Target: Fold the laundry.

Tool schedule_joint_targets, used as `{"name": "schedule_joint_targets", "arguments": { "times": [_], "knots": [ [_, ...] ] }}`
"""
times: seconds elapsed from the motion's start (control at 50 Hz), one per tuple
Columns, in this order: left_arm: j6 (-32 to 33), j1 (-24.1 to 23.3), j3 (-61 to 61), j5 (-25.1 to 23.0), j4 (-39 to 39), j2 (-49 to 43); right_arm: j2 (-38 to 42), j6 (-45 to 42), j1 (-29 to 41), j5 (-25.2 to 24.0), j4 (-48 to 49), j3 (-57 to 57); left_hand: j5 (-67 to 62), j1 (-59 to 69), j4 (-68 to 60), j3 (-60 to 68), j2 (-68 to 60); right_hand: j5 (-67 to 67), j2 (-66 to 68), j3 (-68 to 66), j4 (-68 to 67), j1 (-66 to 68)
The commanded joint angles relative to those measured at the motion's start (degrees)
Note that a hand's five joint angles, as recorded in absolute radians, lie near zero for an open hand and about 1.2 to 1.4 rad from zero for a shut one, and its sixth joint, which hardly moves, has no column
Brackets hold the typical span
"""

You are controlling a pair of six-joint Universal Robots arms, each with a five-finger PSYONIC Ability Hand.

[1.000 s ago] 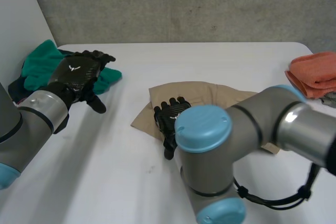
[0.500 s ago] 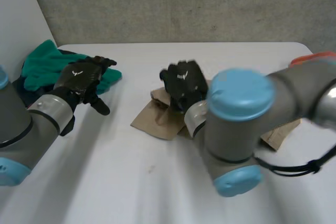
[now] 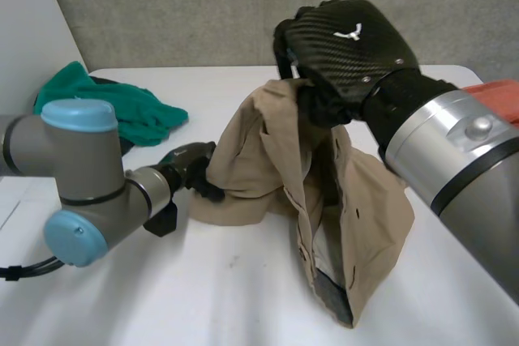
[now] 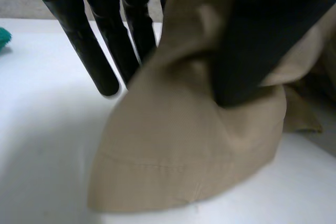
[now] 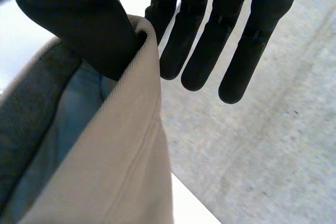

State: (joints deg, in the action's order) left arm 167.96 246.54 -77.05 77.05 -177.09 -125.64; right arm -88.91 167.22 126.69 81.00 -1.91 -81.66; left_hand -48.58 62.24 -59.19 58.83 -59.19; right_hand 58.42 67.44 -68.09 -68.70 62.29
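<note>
Above the middle of the white table [image 3: 203,281], your right hand [image 3: 349,38] is pinching the tan garment [image 3: 357,200] aloft while your left hand [image 3: 193,169] is clamping its left edge between thumb and fingers.

The arms [image 3: 454,160] are built of grey cylindrical joints closed by light-blue caps [image 3: 79,113], the left robot hand [image 3: 193,169] and right robot hand [image 3: 349,42] are made in black, and the latter's carbon-weave back is marked with a small white emblem [image 3: 347,34].
</note>
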Motion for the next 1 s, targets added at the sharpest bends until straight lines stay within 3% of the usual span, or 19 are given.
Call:
{"name": "schedule_joint_targets", "arguments": {
  "times": [0.02,0.18,0.32,0.52,0.64,0.74,0.84,1.0],
  "knots": [
    [-0.62,2.54,2.16,1.79,-0.71,8.91,3.30,-1.02,-6.27,0.04,0.59,2.11,-21.42,17.76,-20.81,21.17,-20.81,11.58,12.56,-11.91,-11.30,17.71],
    [-0.35,3.34,1.81,3.11,-5.02,27.28,2.87,0.30,-10.41,0.21,0.68,7.21,-21.42,17.76,-20.81,21.17,-20.81,11.58,12.56,-11.91,-11.30,17.71],
    [0.79,3.42,1.46,0.92,-5.28,42.13,-3.63,4.25,-13.31,0.04,0.33,10.20,-21.42,17.76,-20.81,21.17,-20.81,11.58,12.56,-11.91,-11.30,17.71],
    [1.14,5.88,11.29,-0.85,3.41,52.69,-14.45,11.81,-17.27,-2.77,-2.75,14.77,-21.42,17.76,-20.81,21.17,-20.81,11.58,12.56,-11.91,-11.30,17.71],
    [1.32,8.78,15.34,-2.95,9.03,52.17,-16.82,15.94,-19.46,-5.67,-4.86,14.87,-21.42,17.76,-20.81,21.17,-20.81,11.58,12.56,-11.91,-11.30,17.71],
    [1.40,9.31,14.82,-4.01,8.96,48.49,-14.55,18.49,-22.54,-7.17,-4.25,12.58,-21.42,17.76,-20.81,21.17,-20.81,11.58,12.56,-11.91,-11.30,17.71],
    [2.02,7.82,14.64,-4.54,7.90,39.00,-5.50,19.20,-20.97,-6.64,-1.61,12.23,-21.42,17.76,-20.81,21.17,-20.81,11.58,12.56,-11.91,-11.30,17.71],
    [7.63,1.50,20.16,-7.52,2.46,16.62,13.48,11.73,-17.18,0.56,1.11,15.74,-21.42,17.76,-20.81,21.17,-20.81,11.58,12.56,-11.91,-11.30,17.71]
  ]
}}
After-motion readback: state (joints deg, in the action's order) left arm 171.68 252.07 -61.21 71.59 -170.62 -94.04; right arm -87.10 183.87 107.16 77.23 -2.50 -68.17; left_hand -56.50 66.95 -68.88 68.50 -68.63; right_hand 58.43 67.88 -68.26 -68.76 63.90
